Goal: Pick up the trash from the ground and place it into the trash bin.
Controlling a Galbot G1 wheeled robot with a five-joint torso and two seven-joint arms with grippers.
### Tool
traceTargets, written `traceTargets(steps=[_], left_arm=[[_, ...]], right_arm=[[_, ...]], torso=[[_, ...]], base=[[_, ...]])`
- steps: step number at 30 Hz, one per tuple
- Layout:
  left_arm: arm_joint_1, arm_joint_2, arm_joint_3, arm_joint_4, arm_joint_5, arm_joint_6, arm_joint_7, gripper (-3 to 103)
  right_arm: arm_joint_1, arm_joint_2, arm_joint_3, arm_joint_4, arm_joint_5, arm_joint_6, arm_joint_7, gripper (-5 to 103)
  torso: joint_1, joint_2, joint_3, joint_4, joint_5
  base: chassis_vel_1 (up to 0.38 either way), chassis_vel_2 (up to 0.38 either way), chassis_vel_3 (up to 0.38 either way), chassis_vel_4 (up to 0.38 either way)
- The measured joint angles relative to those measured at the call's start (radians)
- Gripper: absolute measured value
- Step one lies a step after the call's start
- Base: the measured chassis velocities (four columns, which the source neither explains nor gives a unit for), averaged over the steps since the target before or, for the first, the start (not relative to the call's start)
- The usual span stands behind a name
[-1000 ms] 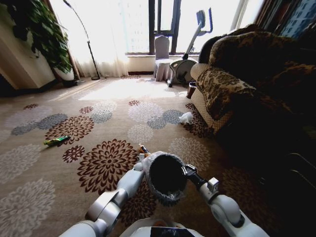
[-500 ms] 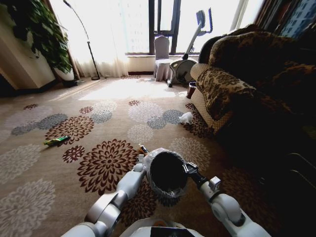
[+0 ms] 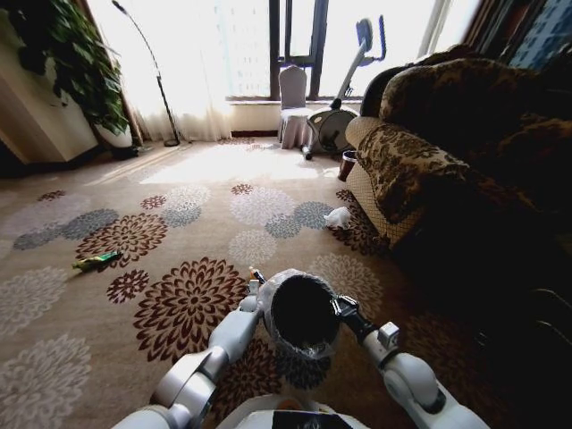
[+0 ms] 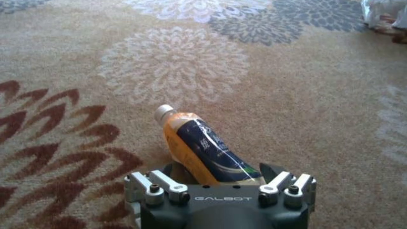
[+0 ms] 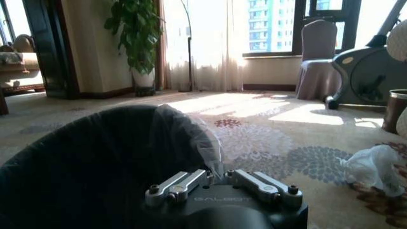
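My right gripper (image 3: 340,309) is shut on the rim of the black trash bin (image 3: 304,313), gripping its whitish liner (image 5: 190,129), and holds it off the carpet in front of me. Right beside the bin, my left gripper (image 3: 254,286) is open at a yellowish-orange bottle (image 4: 198,150) with a blue label and a white cap, which lies on the carpet. A green piece of trash (image 3: 96,261) lies on the carpet far to the left. Beside the sofa's corner lies a white plastic bag (image 3: 337,215), which the right wrist view shows too (image 5: 374,167).
A patterned sofa (image 3: 420,161) fills the right side. A small dark cylinder (image 3: 347,164) stands beside it, with an exercise bike (image 3: 335,121) and a covered chair (image 3: 292,107) by the window. A potted plant (image 3: 76,63) and floor lamp (image 3: 152,71) stand at the back left.
The whole picture has shifted slightly, so the camera moved. The bin is held about as before. The left gripper is still open at the bottle beside it.
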Motion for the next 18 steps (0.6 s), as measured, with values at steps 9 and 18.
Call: traceTargets(steps=[9,18], left_arm=[[0.005,-0.017,-0.016,0.042,-0.007,0.019,0.0,85],[0.015,-0.016,-0.024,0.054,-0.015,0.035,0.018,54]], right_arm=[[-0.017,-0.014,0.009,0.02,0.001,0.001,0.004,4],[-0.016,-0.019,0.009,0.025,0.008,0.0,0.008,4]], torso=[[-0.001,0.0,-0.001,-0.0002,-0.0001],[-0.001,0.0,0.0,0.0,0.0003]], base=[[-0.02,0.021,0.015,-0.013],[0.0,0.0,0.0,0.0]])
